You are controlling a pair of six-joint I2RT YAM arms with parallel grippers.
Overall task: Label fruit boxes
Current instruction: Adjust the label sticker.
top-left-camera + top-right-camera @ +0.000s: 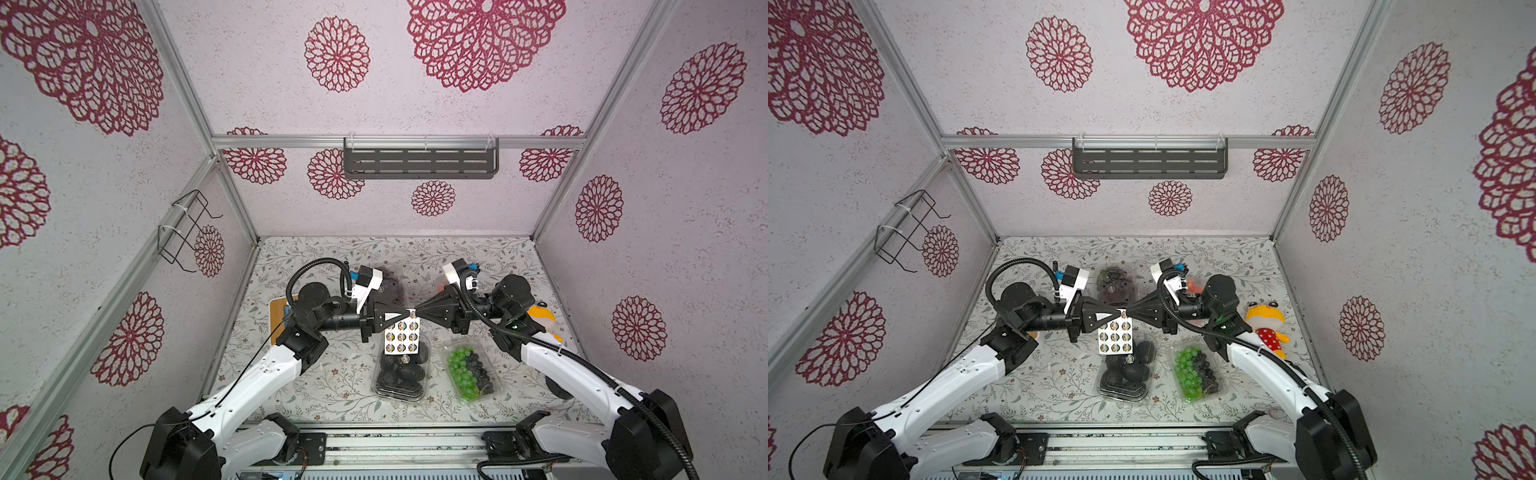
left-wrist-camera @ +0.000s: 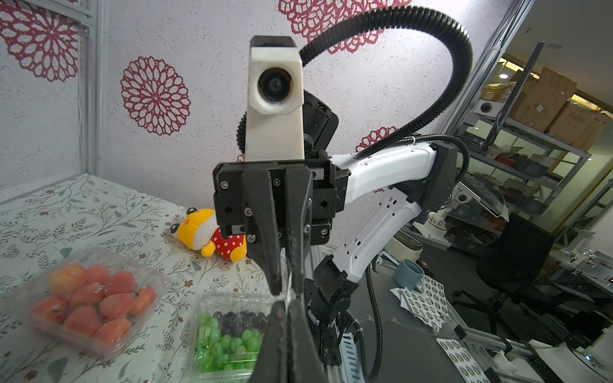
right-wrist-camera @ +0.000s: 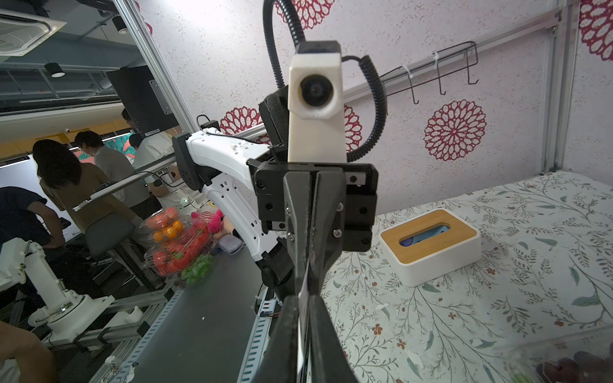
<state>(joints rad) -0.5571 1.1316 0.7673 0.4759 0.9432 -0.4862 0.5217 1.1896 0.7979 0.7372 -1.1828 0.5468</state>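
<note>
Wood tops the white box (image 3: 431, 245) at the far left of the floral table (image 1: 316, 386); in the top views it is mostly hidden beneath the left arm (image 1: 270, 365). Next comes the left gripper (image 1: 409, 312), raised above the middle of the table. Its jaws are closed flat on the upper corner of a white sticker sheet (image 1: 401, 336), which hangs down from it. The sheet carries round stickers in rows of three, and their print is too small to read.

Farther back on the table than the sheet lies the fruit box of dark purple grapes (image 1: 1117, 284). Nearer the front edge is the box of black round fruits (image 1: 401, 376), with one round sticker (image 1: 405, 360) on its lid just under the sheet's lower edge.

The right gripper (image 1: 422, 309) meets the left one tip to tip at the sheet's top edge. In both wrist views its jaws stand only a slit apart with the sheet's edge between them. Whether they pinch it I cannot tell.

Near the black fruits, on their right, the box of green and black grapes (image 1: 471, 372) lies at a slant. The box of orange-red fruit (image 2: 93, 298) sits toward the back, and in the top views the right arm (image 1: 552, 357) covers most of it. Farthest right lies a yellow plush toy (image 1: 1266, 324) in a red dotted outfit.
</note>
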